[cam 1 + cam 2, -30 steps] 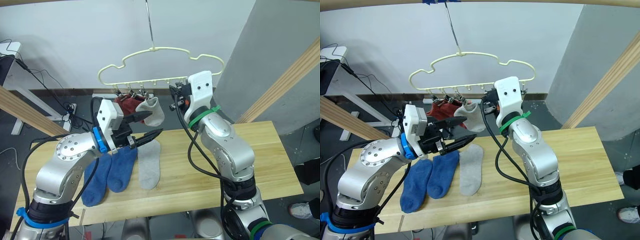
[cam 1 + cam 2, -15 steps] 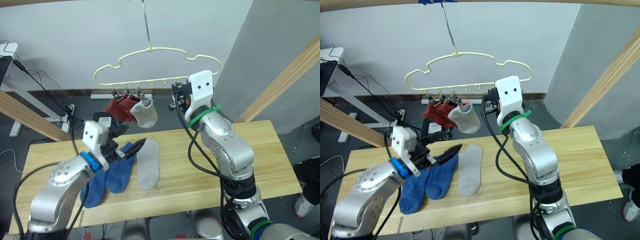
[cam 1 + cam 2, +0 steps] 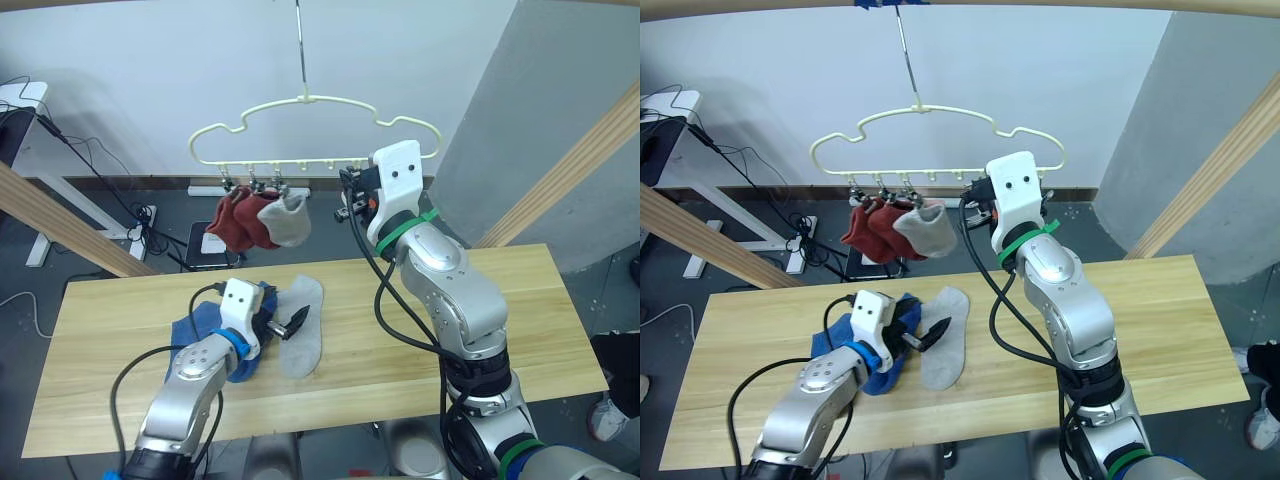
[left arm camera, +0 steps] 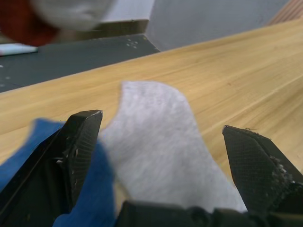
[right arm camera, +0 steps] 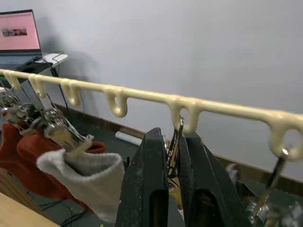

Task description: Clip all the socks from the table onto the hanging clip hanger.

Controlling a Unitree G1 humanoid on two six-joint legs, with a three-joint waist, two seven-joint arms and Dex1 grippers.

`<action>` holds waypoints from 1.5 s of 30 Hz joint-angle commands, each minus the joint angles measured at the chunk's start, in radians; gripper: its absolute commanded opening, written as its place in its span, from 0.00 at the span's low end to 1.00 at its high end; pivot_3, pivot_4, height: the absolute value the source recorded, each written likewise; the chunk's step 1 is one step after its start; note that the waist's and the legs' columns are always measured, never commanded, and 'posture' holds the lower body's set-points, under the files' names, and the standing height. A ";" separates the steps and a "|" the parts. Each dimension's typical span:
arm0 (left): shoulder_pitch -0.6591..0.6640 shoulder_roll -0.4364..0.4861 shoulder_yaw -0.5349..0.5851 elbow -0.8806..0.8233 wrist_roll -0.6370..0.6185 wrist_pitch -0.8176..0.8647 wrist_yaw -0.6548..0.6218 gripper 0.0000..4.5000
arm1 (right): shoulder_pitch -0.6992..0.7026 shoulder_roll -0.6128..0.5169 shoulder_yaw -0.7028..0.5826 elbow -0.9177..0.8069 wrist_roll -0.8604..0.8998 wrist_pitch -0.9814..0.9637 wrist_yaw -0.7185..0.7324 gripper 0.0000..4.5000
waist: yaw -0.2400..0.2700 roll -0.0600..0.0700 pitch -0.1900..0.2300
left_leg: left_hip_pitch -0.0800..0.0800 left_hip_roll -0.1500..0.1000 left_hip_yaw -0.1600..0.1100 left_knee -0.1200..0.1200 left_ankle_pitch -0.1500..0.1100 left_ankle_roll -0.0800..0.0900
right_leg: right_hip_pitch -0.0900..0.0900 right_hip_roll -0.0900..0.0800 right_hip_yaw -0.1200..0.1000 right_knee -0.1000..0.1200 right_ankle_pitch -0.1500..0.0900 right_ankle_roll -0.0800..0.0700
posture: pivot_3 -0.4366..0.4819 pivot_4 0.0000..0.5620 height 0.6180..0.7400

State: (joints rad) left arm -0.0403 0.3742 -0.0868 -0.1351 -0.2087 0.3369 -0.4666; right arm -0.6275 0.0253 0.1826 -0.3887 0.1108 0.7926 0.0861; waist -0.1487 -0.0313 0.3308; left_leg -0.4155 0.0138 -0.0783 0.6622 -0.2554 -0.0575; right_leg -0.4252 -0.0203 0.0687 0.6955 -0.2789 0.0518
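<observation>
Both arms were rounded silver-grey metal shells with round joint caps ringed by small screws. The left arm [image 3: 185, 385] wore a blue band at the wrist, below a white boxy camera housing. The right arm [image 3: 450, 290] carried a green band there and another near its base. Black cables looped loosely along both arms. Each end effector had two black fingers [image 4: 75, 146] with finely textured inner faces.

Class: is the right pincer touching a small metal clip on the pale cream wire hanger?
Touching: right wrist view shows the right pincer closed on a metal clip.
</observation>
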 commanded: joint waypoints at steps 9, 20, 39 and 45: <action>-0.101 -0.052 -0.089 0.100 0.125 0.024 0.033 1.00 | -0.008 0.021 0.004 -0.049 0.011 -0.002 0.003 0.00 | -0.016 0.000 0.000 | 0.000 0.000 0.000 0.000 0.000 0.000 | 0.000 -0.001 0.000 0.000 0.000 0.000 | 0.21 0.57 1.00; -0.111 -0.020 -0.129 0.095 0.206 0.099 0.027 0.69 | 0.000 0.064 -0.021 -0.046 0.029 0.021 -0.011 0.00 | -0.020 0.000 0.000 | 0.000 0.001 -0.001 0.000 0.000 0.000 | 0.000 0.000 0.000 0.000 0.000 0.000 | 0.20 0.56 1.00; -0.079 -0.064 -0.071 0.040 0.079 -0.040 -0.091 0.00 | -0.002 0.074 -0.029 -0.044 0.039 0.028 -0.019 0.00 | -0.021 0.000 0.000 | 0.000 0.001 -0.001 0.000 0.000 0.000 | 0.000 -0.001 0.000 0.000 0.000 0.000 | 0.20 0.56 1.00; -0.106 -0.140 -0.021 0.007 -0.004 -0.168 -0.099 0.00 | -0.006 0.073 -0.031 -0.048 0.041 0.030 -0.018 0.00 | -0.019 0.000 0.000 | 0.000 0.000 -0.001 0.000 0.000 0.000 | 0.000 -0.002 0.001 -0.001 0.000 0.001 | 0.19 0.56 1.00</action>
State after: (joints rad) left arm -0.1385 0.2492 -0.1282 -0.0821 -0.1788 0.2047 -0.5694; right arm -0.6263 0.0908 0.1500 -0.3894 0.1391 0.8295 0.0642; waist -0.1680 -0.0314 0.3307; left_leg -0.4157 0.0140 -0.0791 0.6623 -0.2553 -0.0576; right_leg -0.4247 -0.0220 0.0694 0.6942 -0.2784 0.0527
